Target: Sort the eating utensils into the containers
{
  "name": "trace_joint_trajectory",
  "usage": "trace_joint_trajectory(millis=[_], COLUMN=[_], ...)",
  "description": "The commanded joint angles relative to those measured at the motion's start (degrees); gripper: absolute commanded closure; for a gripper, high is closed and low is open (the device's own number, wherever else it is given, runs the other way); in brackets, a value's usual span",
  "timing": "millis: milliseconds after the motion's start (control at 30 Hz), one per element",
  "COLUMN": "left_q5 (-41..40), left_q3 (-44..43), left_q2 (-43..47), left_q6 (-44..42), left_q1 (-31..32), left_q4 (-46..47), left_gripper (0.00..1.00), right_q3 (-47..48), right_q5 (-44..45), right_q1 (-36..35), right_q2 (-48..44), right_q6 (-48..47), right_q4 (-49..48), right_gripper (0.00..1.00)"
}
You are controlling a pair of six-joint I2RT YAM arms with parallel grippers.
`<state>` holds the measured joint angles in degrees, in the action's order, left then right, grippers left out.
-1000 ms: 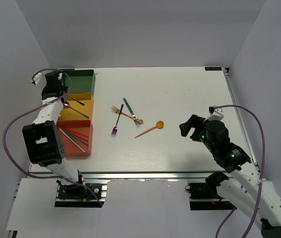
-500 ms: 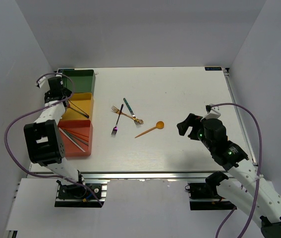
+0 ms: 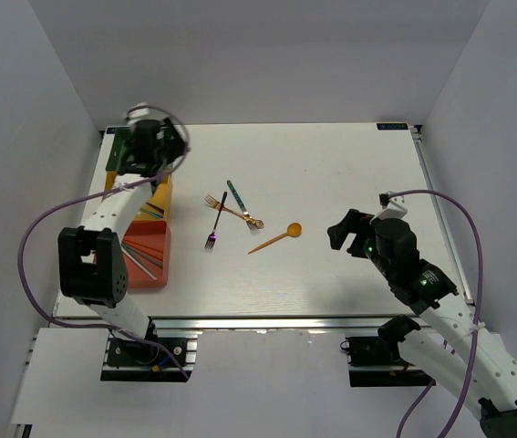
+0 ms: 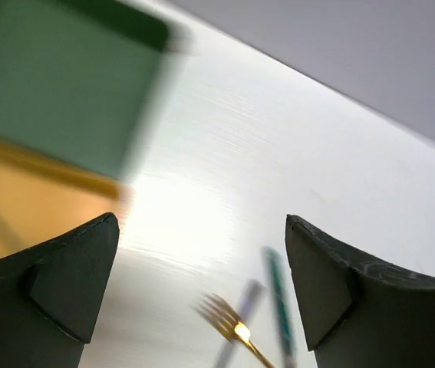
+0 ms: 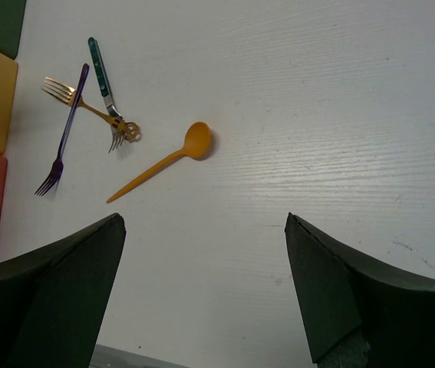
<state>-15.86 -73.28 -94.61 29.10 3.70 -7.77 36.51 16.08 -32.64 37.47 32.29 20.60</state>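
Ahead of the right gripper (image 5: 202, 299) — wide open, empty — lies the orange spoon (image 5: 160, 164), bowl far-right, handle near-left; left gripper (image 4: 198, 295), probably empty too, hangs by the trays.

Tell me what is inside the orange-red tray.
The shallow orange-red rectangular tray holds a few thin grey and orange chopsticks lying diagonally. The left arm's black joint housing covers the tray's left part, so anything there cannot be seen.

green tray (image 4: 64, 84) motion-blurred, yellow tray (image 3: 160, 194) largely behind left arm
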Motion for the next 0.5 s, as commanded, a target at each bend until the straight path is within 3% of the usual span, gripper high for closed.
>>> trace_joint_trajectory(millis=[0,133,233,467], left_q5=[10.9,10.2,12.1,23.9], left_q3=[-5.6,-7.2,-7.2,-8.4], left_q2=[1.2,-3.0,-7.2,-14.9], left_q6=[-12.6,-23.4,-25.8,-28.8], left_q1=[13.8,27.6,33.3,37.8], left_q4=[-3.1,-8.0,-9.7,-12.3], left_gripper=[0.02,0.02,0.04,0.13], right_q3=[2.4,5.6,6.8,6.6], right_q5=[3.7,7.0,5.0,2.7], right_q1=[0.1,0.2,0.1,0.1], right_q2=[-1.8,-3.5,-5.1,-6.6], right_q6=[-1.4,-0.9,-2.3,-4.7], right_q4=[2.1,8.4,9.6,11.0], right_gripper=[0.11,0.11,0.11,0.11])
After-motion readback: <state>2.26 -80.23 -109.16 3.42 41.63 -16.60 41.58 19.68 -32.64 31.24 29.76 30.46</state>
